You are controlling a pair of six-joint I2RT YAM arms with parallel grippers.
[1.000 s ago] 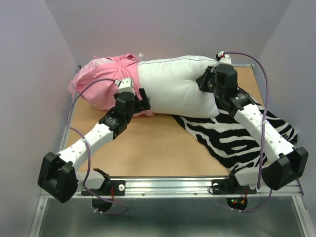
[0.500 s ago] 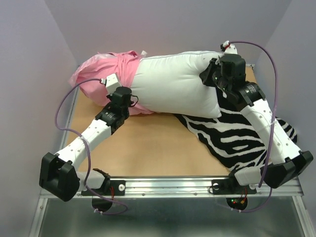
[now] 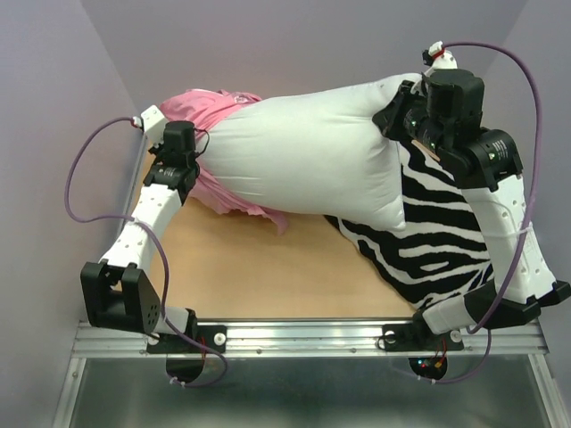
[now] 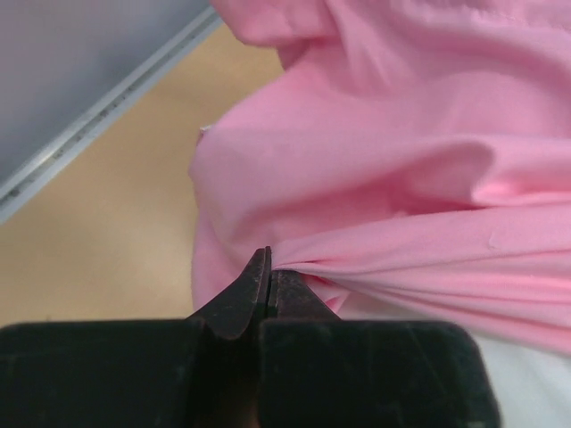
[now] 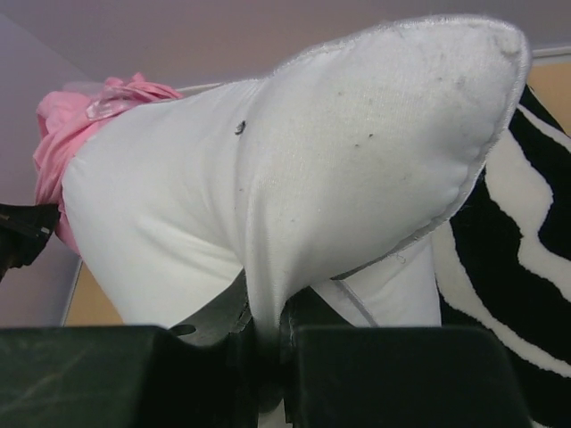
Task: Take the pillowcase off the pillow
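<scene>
Two arms, white link shells between chunky black joint housings. Left arm: slim white forearm, black boxy elbow block near the rail, small white camera module at the wrist. Right arm: same build, bulkier black wrist housing, white connector with a red tip on top. Purple cables looping off each wrist, arcing wide and dropping toward the bases. Left gripper: dark, tapered fingertips on a flat black body. Right gripper: same matte black block. Small red and green lights glowing below the right base.
</scene>
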